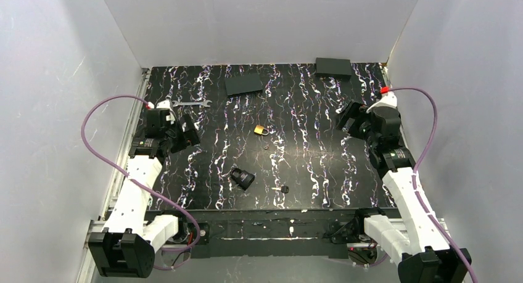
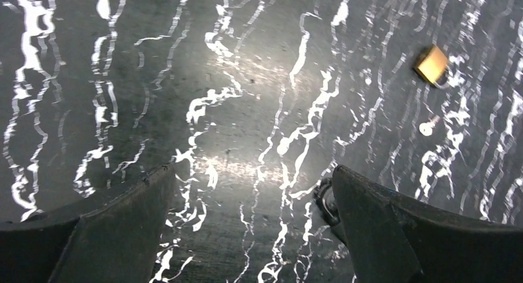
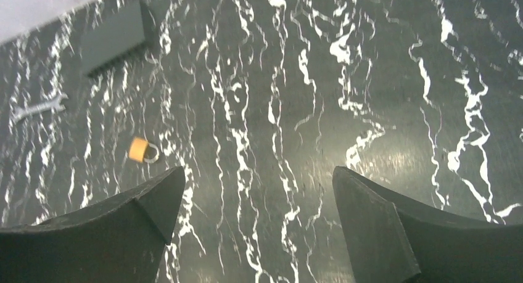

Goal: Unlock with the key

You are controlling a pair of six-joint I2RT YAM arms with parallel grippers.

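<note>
- The black-headed key (image 1: 282,188) lies on the marbled counter (image 1: 321,166), just beside the black padlock (image 1: 242,179).
- The left gripper (image 2: 253,172) and right gripper (image 3: 258,172) hover spread, holding nothing.
- Padlock lettering too small to read.

Glossy marbled black tabletop (image 1: 321,166), shiny brass padlock (image 1: 261,130), matt black padlock (image 1: 243,179)

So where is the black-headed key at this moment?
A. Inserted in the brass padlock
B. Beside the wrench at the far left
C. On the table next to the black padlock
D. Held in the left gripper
C: in the top view the key lies loose on the table, just to the right of the black padlock, near the front edge.
</note>
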